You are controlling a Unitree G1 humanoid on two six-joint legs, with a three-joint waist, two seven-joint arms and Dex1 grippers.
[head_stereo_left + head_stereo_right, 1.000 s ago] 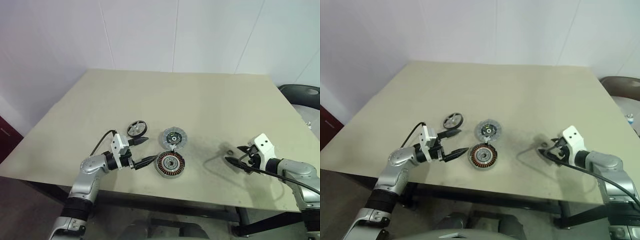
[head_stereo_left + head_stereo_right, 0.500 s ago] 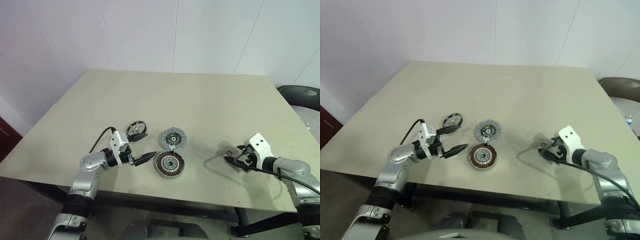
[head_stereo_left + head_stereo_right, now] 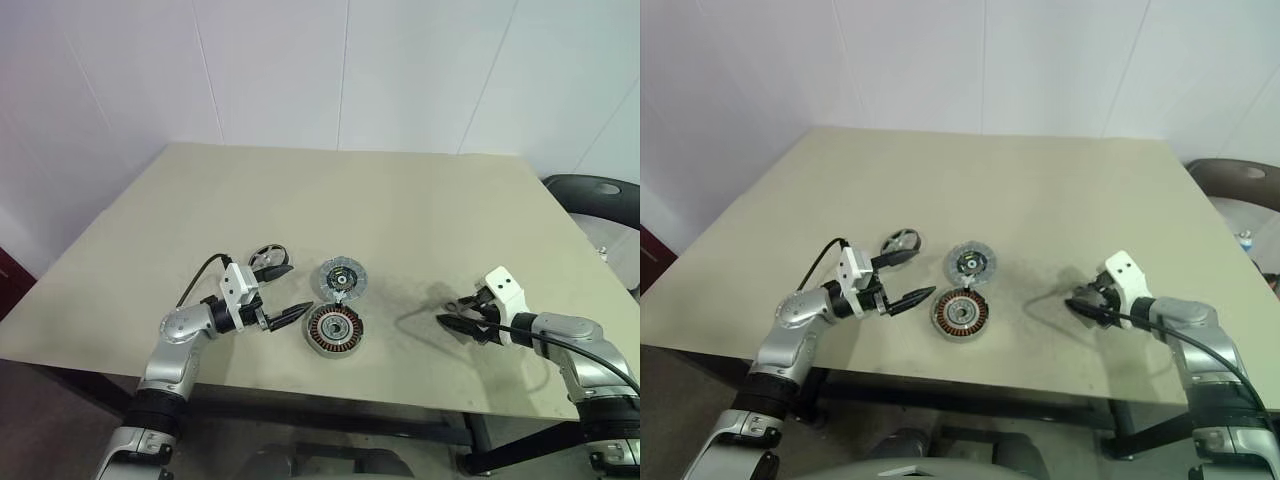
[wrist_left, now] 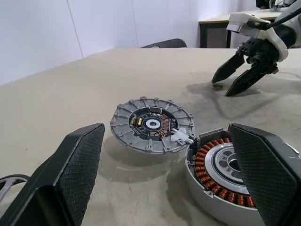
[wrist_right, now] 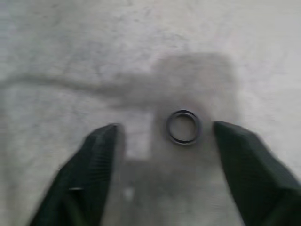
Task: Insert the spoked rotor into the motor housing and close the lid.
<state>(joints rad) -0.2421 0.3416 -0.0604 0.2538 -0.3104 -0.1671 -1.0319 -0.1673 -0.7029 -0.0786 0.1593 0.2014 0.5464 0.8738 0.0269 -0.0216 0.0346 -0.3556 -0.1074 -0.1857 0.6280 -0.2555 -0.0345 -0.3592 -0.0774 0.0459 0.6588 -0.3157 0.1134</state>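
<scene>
The spoked rotor (image 3: pixel 267 258), black-rimmed with silver spokes, lies on the table just behind the upper finger of my left gripper (image 3: pixel 300 289). That gripper is open, level, and points toward the motor housing (image 3: pixel 334 330), whose copper windings face up. The lid (image 3: pixel 344 278) lies flat behind the housing, touching it, dark centre up. The left wrist view shows the lid (image 4: pixel 153 125) and the housing (image 4: pixel 225 165) between its wide fingers. My right gripper (image 3: pixel 447 324) is open, low over the table to the right. A small metal ring (image 5: pixel 183 127) lies between its fingers.
The tan table (image 3: pixel 350 200) has its front edge close below both grippers. A black chair (image 3: pixel 600 190) stands past the right edge. White walls stand behind.
My right gripper has moved left and down over the small ring, and its fingers have come closer together. The left gripper has stayed in place. The view has shifted slightly.
</scene>
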